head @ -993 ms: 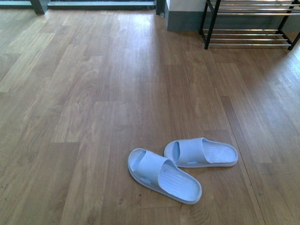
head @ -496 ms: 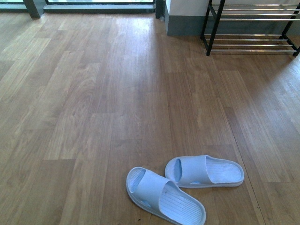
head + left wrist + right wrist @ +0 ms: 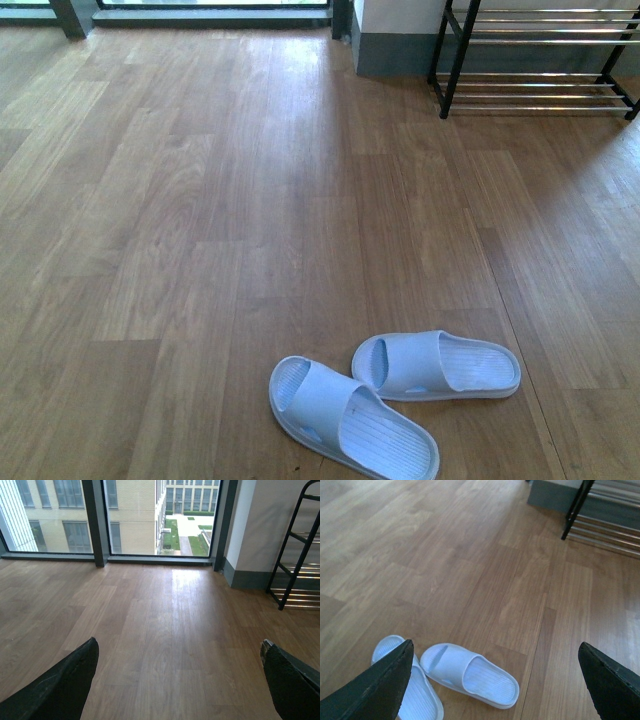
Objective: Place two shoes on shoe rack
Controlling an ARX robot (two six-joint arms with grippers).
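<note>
2 ribbed pale-blue slides rest on plank floor.

The slides look like matt rubber with ribbed footbeds. The floor is wood-grain plank, faintly glossy; the rack has black metal frames and shiny chrome rods.

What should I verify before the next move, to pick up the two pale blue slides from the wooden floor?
1. Nearer pale blue rubber slide and farther pale blue rubber slide lie sole down: ok.
2. Gap between the two slides: cannot tell, they lie very close.
3. Left tool open, holding nothing: ok.
4. Right tool open, slides in its camera view: ok.
5. Free room on the black-framed shoe rack with chrome rods: cannot tell, upper tiers are cut off.
</note>
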